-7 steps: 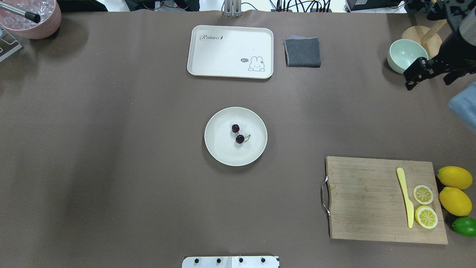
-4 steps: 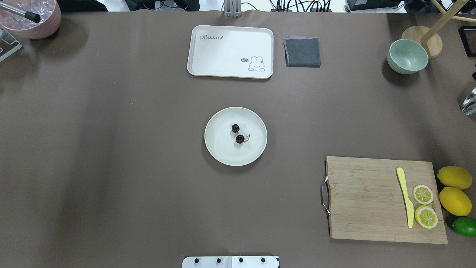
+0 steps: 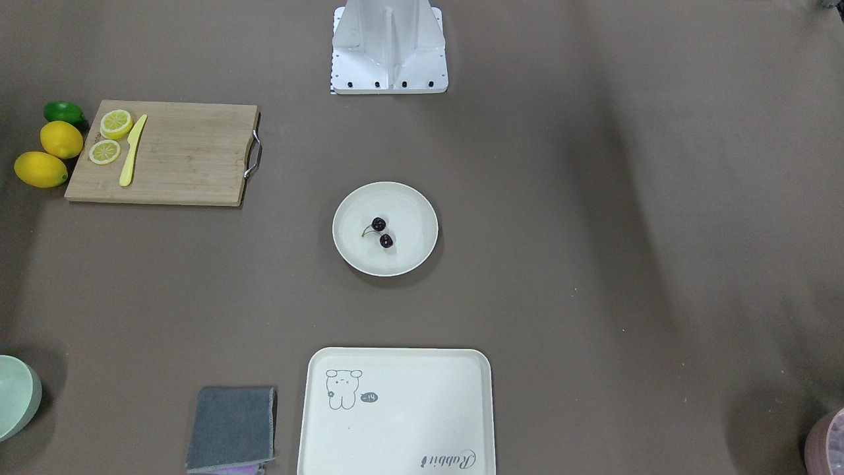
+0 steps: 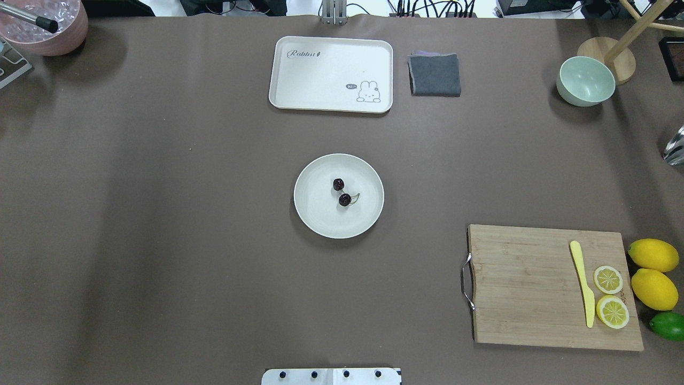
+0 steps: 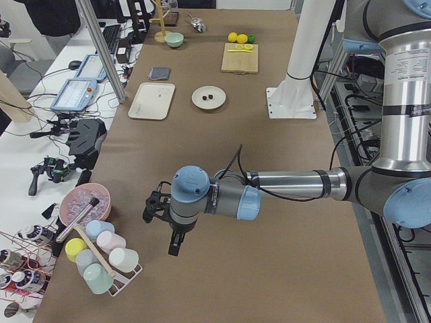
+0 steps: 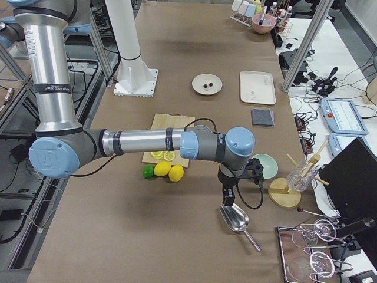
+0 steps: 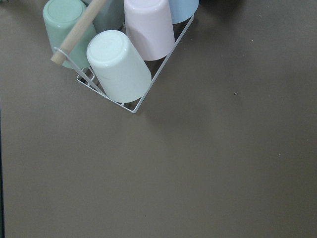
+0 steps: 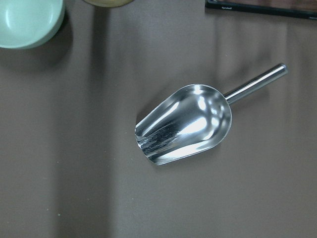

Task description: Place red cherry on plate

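Two tiny dark red cherry fruits [image 4: 341, 192] joined by thin stems lie a little right of the middle of the round cream plate [image 4: 315, 222] at the table's centre, also seen as the cherry [image 3: 382, 233] on the plate [image 3: 412, 254] from the front. Nothing touches them. My left gripper [image 5: 161, 225] hangs far off at the table's left end, near a cup rack. At the right end, my right gripper [image 6: 228, 194] is above a metal scoop. The left one is open; whether the right one is open or shut, I cannot tell.
A rabbit tray [image 4: 331, 74] and grey cloth [image 4: 435, 74] lie at the far side. A green bowl [image 4: 585, 80] stands far right. The cutting board [image 4: 523, 289] carries a yellow knife and lemon slices, with lemons [image 4: 653, 272] and a lime beside it. Scoop [image 8: 185, 124]; cup rack [image 7: 119, 64].
One second ago my right arm and gripper showed at the overhead view's right edge near the green bowl; they have left that view. The cherry and plate have not moved.
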{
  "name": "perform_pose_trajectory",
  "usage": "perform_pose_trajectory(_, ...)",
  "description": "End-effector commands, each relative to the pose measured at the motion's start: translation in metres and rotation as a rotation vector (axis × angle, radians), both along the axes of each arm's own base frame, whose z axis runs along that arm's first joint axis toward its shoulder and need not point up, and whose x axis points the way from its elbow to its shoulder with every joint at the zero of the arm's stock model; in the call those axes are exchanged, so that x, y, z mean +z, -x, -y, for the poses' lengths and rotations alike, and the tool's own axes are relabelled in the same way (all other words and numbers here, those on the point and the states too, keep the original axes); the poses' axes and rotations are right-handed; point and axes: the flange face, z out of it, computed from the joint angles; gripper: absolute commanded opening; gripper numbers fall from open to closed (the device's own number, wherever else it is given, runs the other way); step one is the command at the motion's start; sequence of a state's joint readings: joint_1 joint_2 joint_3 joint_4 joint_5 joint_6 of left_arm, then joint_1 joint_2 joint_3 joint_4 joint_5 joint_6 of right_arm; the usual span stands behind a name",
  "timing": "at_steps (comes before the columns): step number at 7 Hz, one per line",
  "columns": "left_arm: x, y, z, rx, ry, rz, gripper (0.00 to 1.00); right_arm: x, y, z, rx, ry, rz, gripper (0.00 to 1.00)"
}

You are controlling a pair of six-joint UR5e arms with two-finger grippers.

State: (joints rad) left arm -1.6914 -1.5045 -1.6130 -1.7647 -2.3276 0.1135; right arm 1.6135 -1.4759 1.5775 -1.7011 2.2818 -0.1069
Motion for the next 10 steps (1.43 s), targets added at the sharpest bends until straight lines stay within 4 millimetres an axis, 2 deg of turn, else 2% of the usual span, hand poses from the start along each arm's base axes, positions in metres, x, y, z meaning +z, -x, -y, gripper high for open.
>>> perform_pose_trajectory(1, 0.011, 0.001, -0.015, -0.008, 0.035, -0.006, 0.98, 0.011, -0.009, -0.008, 0.020, 0.023, -0.001, 1.00)
perform_pose_trajectory(3, -0.007, -0.001, 0.000, -0.009, 0.014, 0.006, 0.98, 0.016, -0.009, -0.009, 0.021, 0.035, -0.002, 1.00)
perform_pose_trajectory(4, -0.021, 0.000, 0.015, -0.017, 0.023, 0.003, 0.98, 0.017, -0.009, -0.010, 0.023, 0.039, -0.001, 1.00)
perform_pose_trajectory(5, -0.030, -0.007, 0.024, -0.041, 0.049, -0.006, 0.98, 0.018, -0.009, -0.010, 0.027, 0.044, 0.000, 1.00)
perform_pose_trajectory(7, -0.032, -0.014, 0.027, -0.029, 0.046, -0.007, 0.98, 0.016, -0.008, -0.009, 0.026, 0.041, 0.001, 1.00)
perform_pose_trajectory(10, -0.033, -0.014, 0.029, -0.028, 0.044, -0.006, 0.98, 0.016, -0.008, -0.009, 0.027, 0.039, 0.001, 1.00)
